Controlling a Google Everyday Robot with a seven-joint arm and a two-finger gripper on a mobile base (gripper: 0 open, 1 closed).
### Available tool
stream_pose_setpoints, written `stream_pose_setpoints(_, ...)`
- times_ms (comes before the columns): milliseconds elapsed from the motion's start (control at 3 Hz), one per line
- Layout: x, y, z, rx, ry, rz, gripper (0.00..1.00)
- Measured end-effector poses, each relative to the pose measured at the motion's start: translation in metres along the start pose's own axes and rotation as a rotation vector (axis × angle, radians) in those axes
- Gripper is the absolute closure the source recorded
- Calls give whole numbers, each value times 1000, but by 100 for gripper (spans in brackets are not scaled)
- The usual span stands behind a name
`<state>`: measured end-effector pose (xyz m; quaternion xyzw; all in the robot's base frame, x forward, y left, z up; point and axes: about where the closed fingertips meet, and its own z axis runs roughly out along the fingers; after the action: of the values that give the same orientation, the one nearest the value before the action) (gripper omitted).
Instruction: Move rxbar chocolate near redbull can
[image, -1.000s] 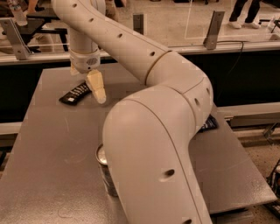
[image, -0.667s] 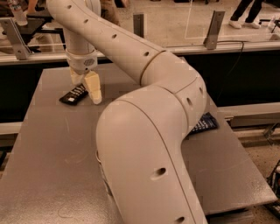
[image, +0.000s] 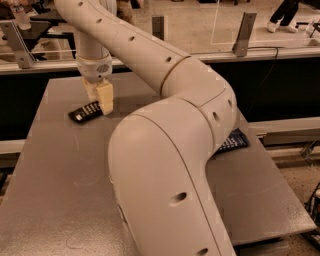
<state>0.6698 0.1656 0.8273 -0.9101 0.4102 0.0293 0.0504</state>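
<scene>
The rxbar chocolate (image: 84, 112), a slim black wrapper with white lettering, lies flat at the far left of the grey table (image: 60, 190). My gripper (image: 101, 102) hangs from the wrist straight above the bar's right end, very close to it or touching it. The redbull can is hidden, with my arm's big cream-coloured links filling the middle and front of the view.
A wider dark blue wrapper (image: 232, 141) with white lettering lies at the right of the table, partly behind my arm. A rail with metal posts (image: 243, 27) runs behind the table's far edge. The table's right edge drops to the floor.
The gripper has stayed over the right end of the black bar. The arm has swung slightly left and now covers the can that showed at the front.
</scene>
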Motion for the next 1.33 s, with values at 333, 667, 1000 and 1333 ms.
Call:
stream_pose_setpoints(333, 0, 0, -5, 0, 0, 0, 93)
stream_pose_setpoints(667, 7, 33, -28, 29, -73, 36, 100)
stream_pose_setpoints(1000, 14, 67, -48, 42, -126, 63, 100)
stream_pose_setpoints(1333, 17, 105, -61, 44, -166, 97, 100)
